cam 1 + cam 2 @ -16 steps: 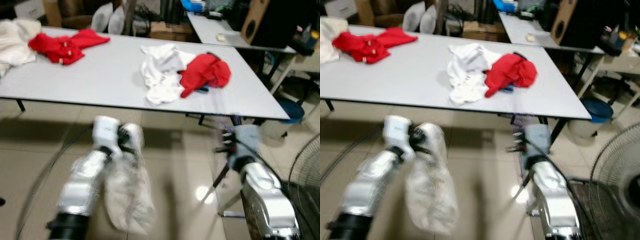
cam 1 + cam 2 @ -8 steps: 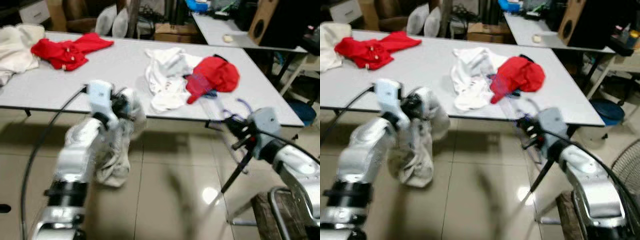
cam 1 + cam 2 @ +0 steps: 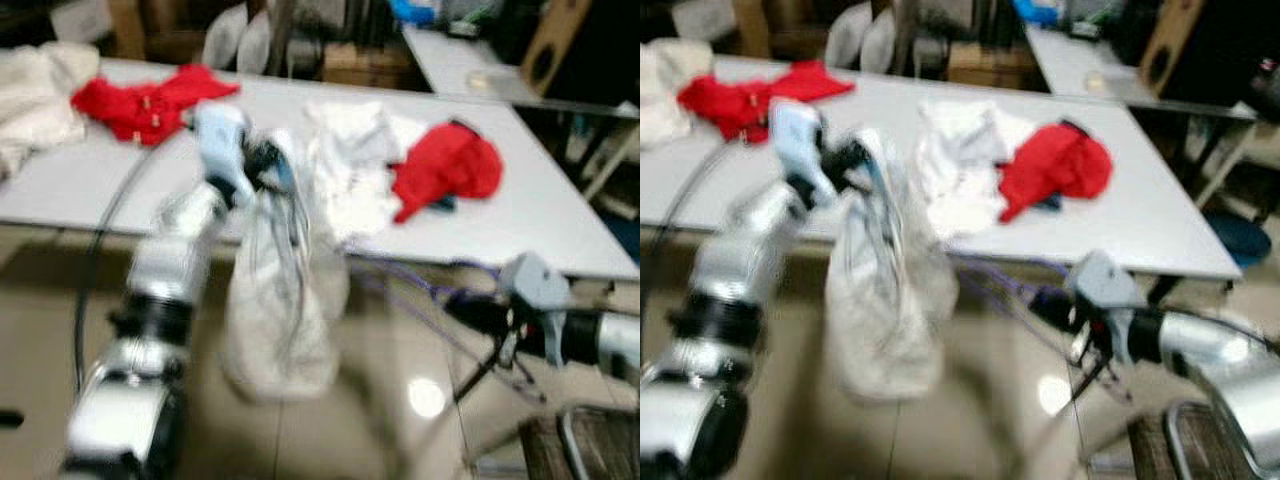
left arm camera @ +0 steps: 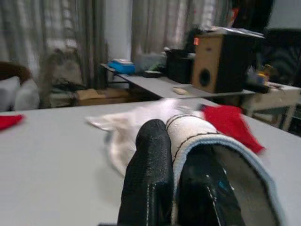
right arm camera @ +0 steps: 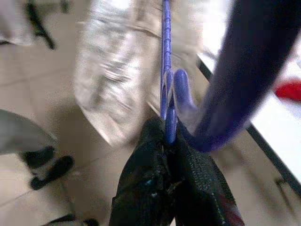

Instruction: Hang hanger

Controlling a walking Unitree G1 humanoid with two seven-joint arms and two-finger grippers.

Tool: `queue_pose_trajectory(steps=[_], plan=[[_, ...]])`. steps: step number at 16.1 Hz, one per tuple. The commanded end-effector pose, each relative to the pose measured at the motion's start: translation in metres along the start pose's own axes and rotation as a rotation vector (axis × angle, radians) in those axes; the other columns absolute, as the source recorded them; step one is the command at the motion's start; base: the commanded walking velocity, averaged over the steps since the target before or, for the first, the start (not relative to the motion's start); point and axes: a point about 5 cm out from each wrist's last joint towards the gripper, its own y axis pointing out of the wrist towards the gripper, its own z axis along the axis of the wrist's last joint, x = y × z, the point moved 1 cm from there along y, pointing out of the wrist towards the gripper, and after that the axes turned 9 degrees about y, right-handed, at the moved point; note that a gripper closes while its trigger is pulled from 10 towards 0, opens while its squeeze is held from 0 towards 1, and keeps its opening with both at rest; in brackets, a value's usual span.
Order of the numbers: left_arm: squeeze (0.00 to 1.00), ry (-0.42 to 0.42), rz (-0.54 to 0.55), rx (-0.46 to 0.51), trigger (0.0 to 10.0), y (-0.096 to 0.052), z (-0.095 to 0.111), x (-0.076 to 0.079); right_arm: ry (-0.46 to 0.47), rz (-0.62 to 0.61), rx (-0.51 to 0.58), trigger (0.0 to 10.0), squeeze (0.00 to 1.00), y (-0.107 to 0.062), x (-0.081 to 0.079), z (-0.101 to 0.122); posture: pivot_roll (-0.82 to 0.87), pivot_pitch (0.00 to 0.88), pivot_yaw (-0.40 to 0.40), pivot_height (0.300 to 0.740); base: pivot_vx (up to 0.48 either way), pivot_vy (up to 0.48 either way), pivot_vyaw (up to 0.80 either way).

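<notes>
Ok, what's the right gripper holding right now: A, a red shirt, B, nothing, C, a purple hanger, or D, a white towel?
C: in the right wrist view the right gripper is shut on the purple hanger, while the left gripper holds the whitish garment.

Left, at the table [image 3: 120,175] edge: garment [image 3: 280,300] hanging from left gripper [image 3: 262,165]. Right, lower: hanger [image 3: 400,285] in right gripper [image 3: 470,312]. Behind, on table: 2 clothes piles [image 3: 400,170].

two red garments [image 3: 150,100] [image 3: 446,166] (one hanger [image 5: 165,70])
</notes>
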Motion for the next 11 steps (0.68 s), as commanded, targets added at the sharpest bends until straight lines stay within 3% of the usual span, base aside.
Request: queue_pose_trajectory(steps=[1,2,5,9,11], plan=[[0.00,0.032,-0.041,0.120,10.0,0.015,0.034,0.005,-0.002,0.029,-0.009,10.0,0.00,-0.008,-0.001,0.005,-0.18,0.000,-0.040,0.740,0.394,0.000,0.00],[0.00,0.043,-0.070,0.165,10.0,0.024,0.051,0.004,-0.008,0.103,-0.010,10.0,0.00,-0.008,-0.008,0.011,-0.18,0.000,-0.036,0.740,0.394,0.000,0.00],[0.00,0.037,-0.113,0.244,10.0,0.031,0.078,0.004,-0.035,0.182,-0.026,10.0,0.00,0.001,-0.017,0.016,-0.19,0.000,-0.030,0.740,0.395,0.000,0.00],[0.00,0.038,-0.143,0.403,10.0,0.027,0.132,-0.006,-0.065,0.238,-0.032,10.0,0.00,0.014,-0.018,0.023,-0.17,0.000,-0.039,0.740,0.398,0.000,0.00],[0.00,0.031,-0.186,0.453,10.0,0.022,0.147,-0.003,-0.088,0.247,-0.025,10.0,0.00,0.022,-0.013,0.027,-0.17,0.000,-0.045,0.740,0.411,0.000,0.00]])
